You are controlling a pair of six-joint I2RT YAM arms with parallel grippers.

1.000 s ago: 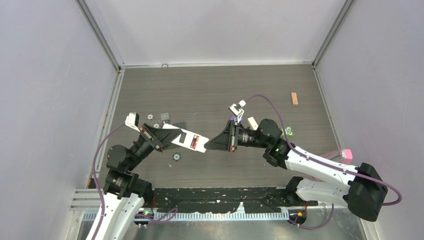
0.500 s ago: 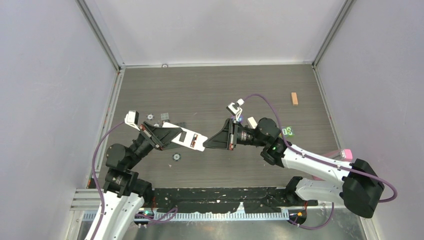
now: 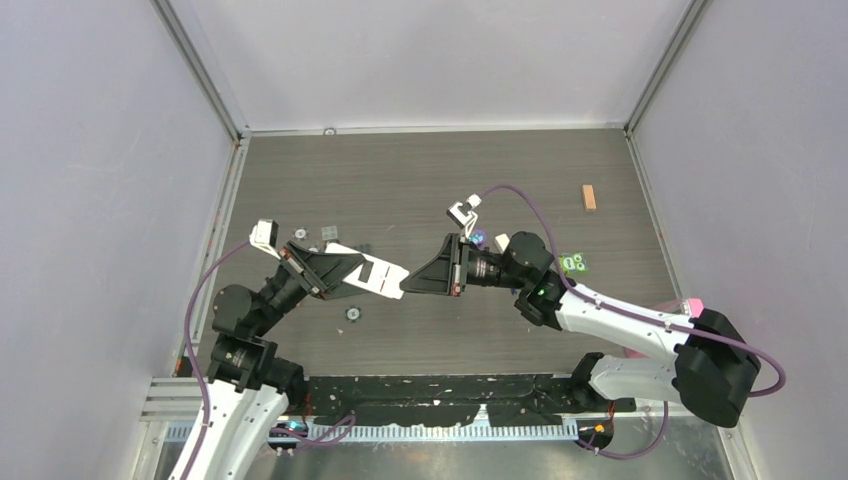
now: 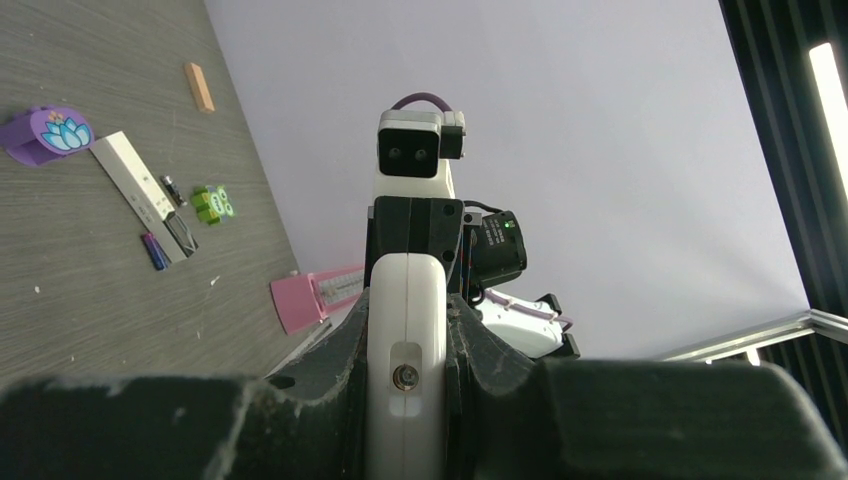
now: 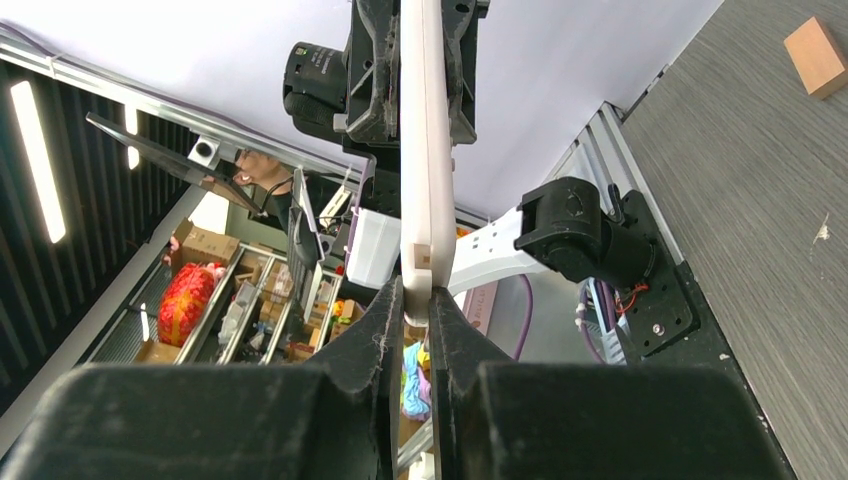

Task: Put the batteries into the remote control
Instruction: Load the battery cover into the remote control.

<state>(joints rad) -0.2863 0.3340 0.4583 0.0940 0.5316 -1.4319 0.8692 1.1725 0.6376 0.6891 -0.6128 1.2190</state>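
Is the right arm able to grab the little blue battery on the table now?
Probably not yet. Its end effector is shut on the white remote, so it has no free fingers. The blue battery lies uncovered on the table, but the arm must let go first.

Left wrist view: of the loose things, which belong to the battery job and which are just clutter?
Job:
slim white remote with black end
blue-purple battery
dark battery

Clutter:
purple lotus piece
small green toy
wooden block
pink block
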